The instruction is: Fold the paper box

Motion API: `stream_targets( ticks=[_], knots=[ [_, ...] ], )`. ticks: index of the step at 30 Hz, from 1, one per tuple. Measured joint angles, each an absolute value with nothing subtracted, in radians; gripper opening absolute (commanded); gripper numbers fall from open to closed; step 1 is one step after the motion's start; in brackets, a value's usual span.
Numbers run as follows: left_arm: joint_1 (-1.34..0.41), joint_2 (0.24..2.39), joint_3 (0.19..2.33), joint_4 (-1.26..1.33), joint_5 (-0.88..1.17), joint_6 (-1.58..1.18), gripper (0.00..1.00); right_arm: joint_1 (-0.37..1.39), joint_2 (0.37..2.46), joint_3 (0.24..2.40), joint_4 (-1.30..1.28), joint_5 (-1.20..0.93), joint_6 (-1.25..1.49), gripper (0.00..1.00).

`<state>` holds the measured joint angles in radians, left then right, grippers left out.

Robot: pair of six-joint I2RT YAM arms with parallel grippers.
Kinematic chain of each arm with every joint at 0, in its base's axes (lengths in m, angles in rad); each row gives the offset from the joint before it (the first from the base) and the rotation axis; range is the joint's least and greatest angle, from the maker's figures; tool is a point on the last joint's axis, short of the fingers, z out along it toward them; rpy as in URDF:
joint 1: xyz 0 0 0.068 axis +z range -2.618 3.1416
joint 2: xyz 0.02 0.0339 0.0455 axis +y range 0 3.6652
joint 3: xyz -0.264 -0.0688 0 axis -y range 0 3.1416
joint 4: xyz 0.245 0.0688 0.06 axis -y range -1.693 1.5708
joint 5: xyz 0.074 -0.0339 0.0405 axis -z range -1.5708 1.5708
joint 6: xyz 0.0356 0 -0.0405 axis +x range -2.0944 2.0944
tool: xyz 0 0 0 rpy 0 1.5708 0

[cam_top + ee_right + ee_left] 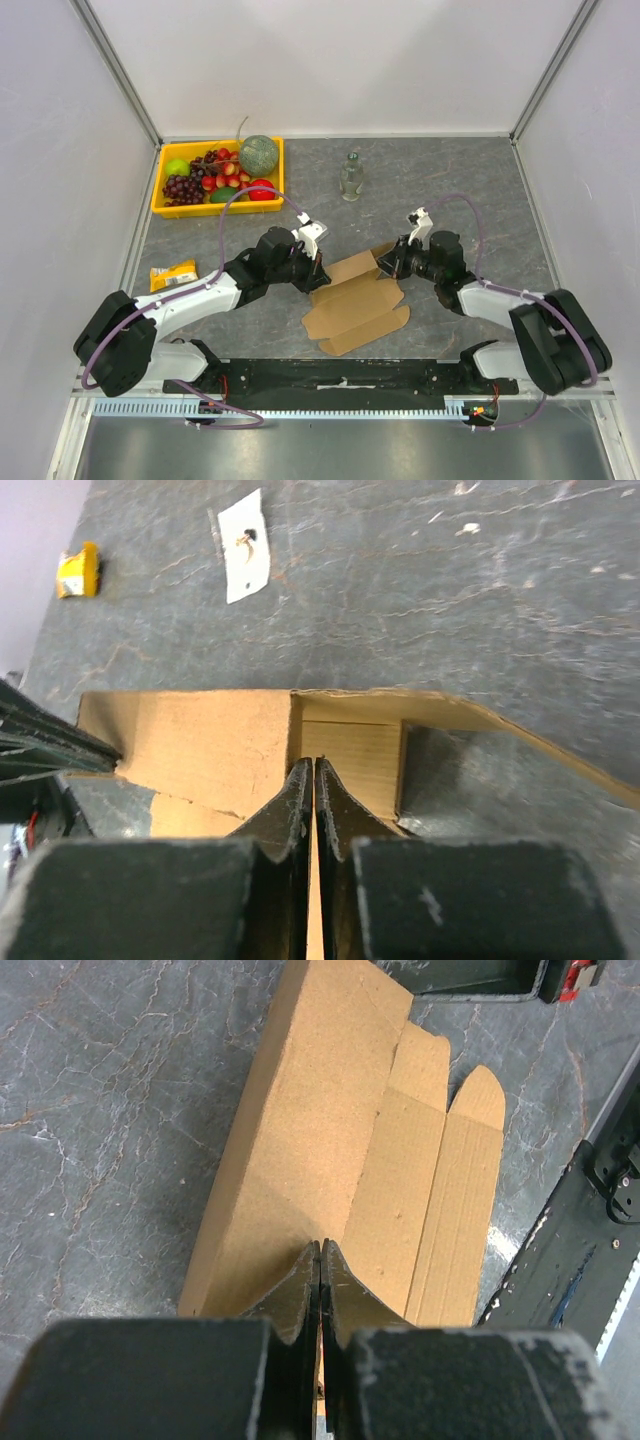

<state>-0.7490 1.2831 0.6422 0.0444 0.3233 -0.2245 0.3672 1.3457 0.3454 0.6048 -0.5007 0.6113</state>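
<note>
Looking down from above, we see the box [355,305] lying low in the centre of the frame on the grey table [460,190], a brown cardboard sheet mostly flat, with its upper right flap raised. The left gripper [320,270] meets the box at its upper left edge; the right gripper [388,262] sits at the raised flap.

In the left wrist view the left gripper [320,1250] has its fingers pressed together over the box [330,1110], whose creased panels and rounded tabs run to the upper right. In the right wrist view the right gripper [308,765] is likewise closed, its tips against the box [200,745] where a wall stands up. A brown sliver shows in each slit; we cannot tell whether cardboard is pinched there.

A yellow tray [158,195] of fruit sits at upper left, a bottle [351,177] above centre, and a yellow packet [173,275] at left.
</note>
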Motion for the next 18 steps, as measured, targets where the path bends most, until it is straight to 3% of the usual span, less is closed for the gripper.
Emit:
stream_targets(
  ticks=[6, 12, 18],
  knots=[
    [-0.751, 1.283, 0.642, 0.046, 0.323, -0.224, 0.02, 0.369, 1.172, 0.445, 0.310, -0.298, 0.524, 0.12],
    [-0.751, 1.283, 0.642, 0.047, 0.323, -0.225, 0.02, 0.369, 1.097, 0.495, 0.119, -0.105, 0.479, 0.34],
    [-0.751, 1.283, 0.642, 0.047, 0.323, -0.225, 0.02, 0.369, 1.082, 0.521, -0.010, 0.004, 0.411, 0.49]
  ],
)
